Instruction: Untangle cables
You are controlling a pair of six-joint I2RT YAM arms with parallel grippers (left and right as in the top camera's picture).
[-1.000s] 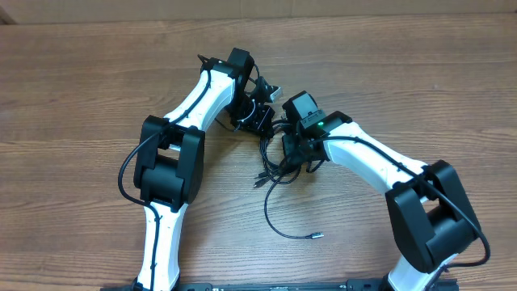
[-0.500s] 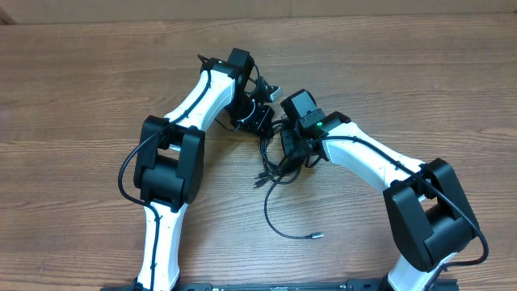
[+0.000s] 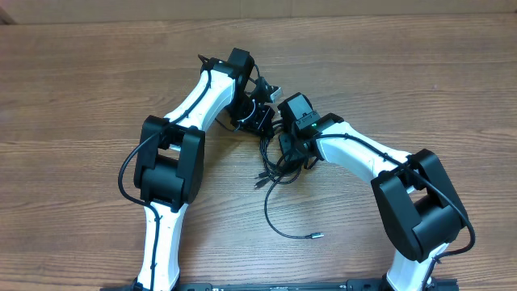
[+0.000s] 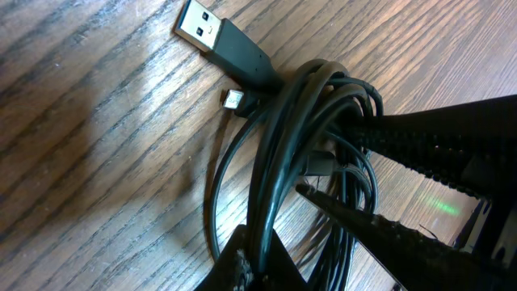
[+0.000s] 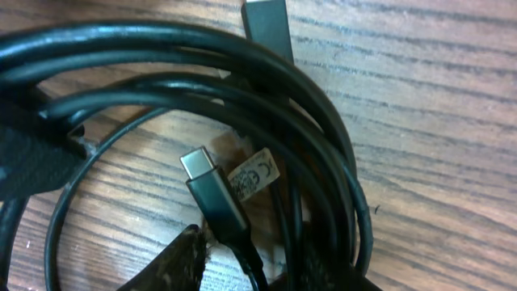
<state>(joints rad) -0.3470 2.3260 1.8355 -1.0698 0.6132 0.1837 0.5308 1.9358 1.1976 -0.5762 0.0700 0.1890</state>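
Observation:
The cables (image 3: pixel 273 167) are a tangle of thin black cords between my two grippers, and one strand loops toward the front and ends in a small silver plug (image 3: pixel 317 235). My left gripper (image 3: pixel 262 126) is shut on a few strands of the cables (image 4: pixel 279 162) at the bottom of the left wrist view (image 4: pixel 254 265). A USB-A plug (image 4: pixel 220 38) lies beyond the bundle. My right gripper (image 3: pixel 289 153) stands open over the tangle, with a USB-C plug (image 5: pixel 207 176) and several strands between its fingers (image 5: pixel 174 267). Its fingers (image 4: pixel 436 136) show in the left wrist view.
The wooden table (image 3: pixel 420 73) carries everything. A white label tag (image 5: pixel 254 175) sits on one cord. Thicker black wires run along both arms (image 3: pixel 129 166). The two arms meet closely at the middle of the table.
My right arm has shifted a little to the left, its gripper pressing further into the tangle. My left arm and the loose looping strand have not moved.

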